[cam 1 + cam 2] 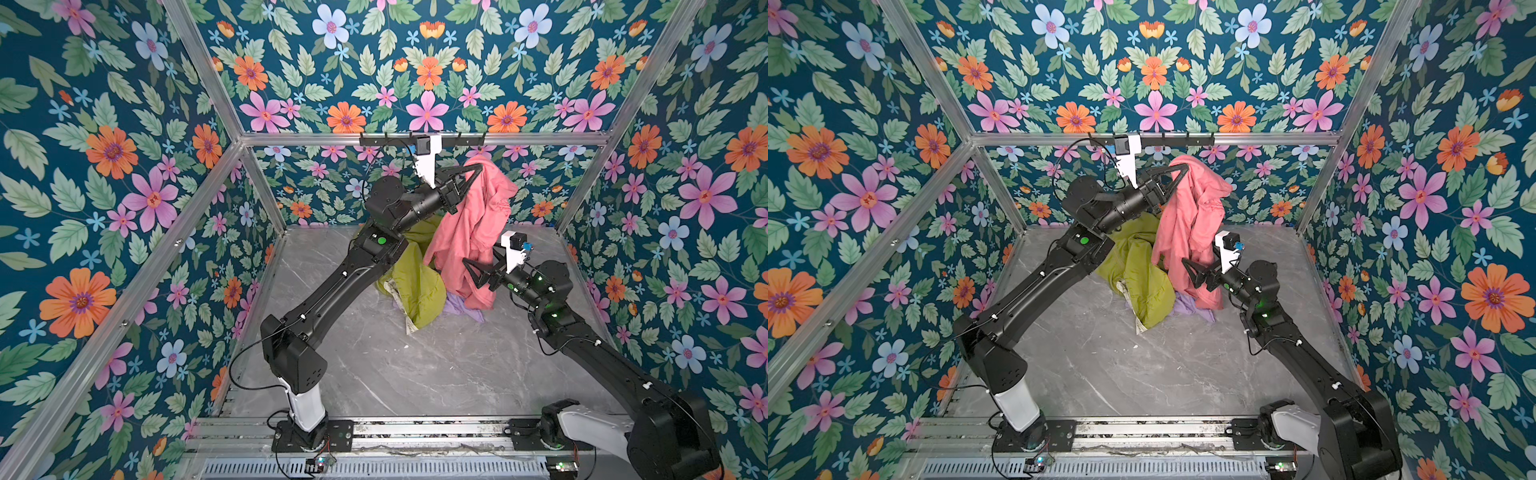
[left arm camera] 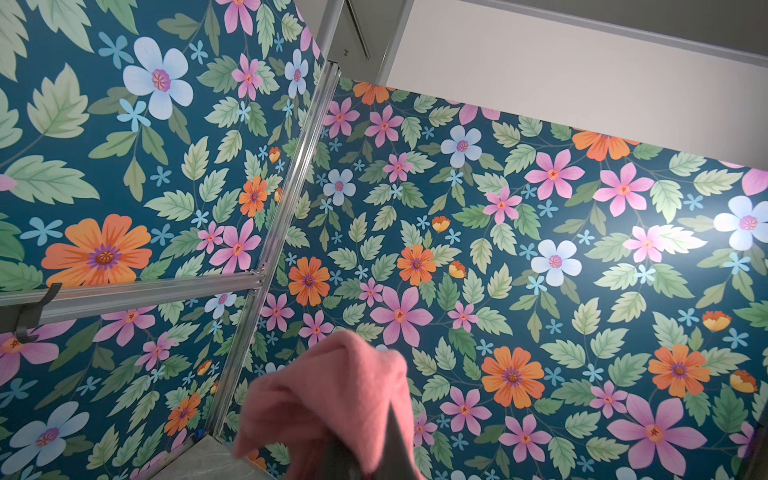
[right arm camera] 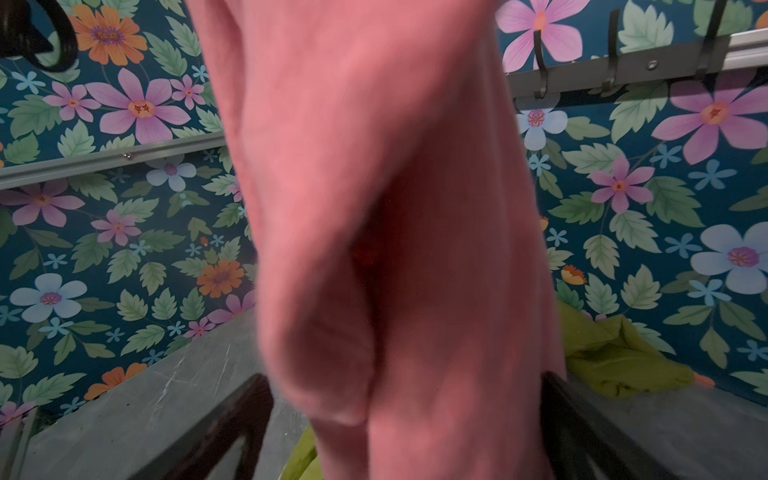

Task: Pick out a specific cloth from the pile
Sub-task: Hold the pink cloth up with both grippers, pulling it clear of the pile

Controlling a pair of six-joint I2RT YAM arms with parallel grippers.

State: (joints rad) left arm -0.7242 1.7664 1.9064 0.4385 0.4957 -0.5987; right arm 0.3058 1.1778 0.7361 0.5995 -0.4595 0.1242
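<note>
Three garments: one pink cloth [image 1: 469, 224], one green jacket [image 1: 415, 286], one lilac garment [image 1: 457, 305]. Two hands. The left hand [image 1: 478, 168] is clamped on the cloth's top. The cloth hangs long-axis vertical, its lower end on the lilac garment on the bench [image 1: 395, 374]. The right hand [image 1: 471, 274] has its jaws apart either side of the cloth's lower part.

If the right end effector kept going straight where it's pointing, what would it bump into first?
Most likely the pink cloth: it hangs right in front of the open right end effector, and the right wrist view shows it between the fingers. Depth is unclear.
</note>
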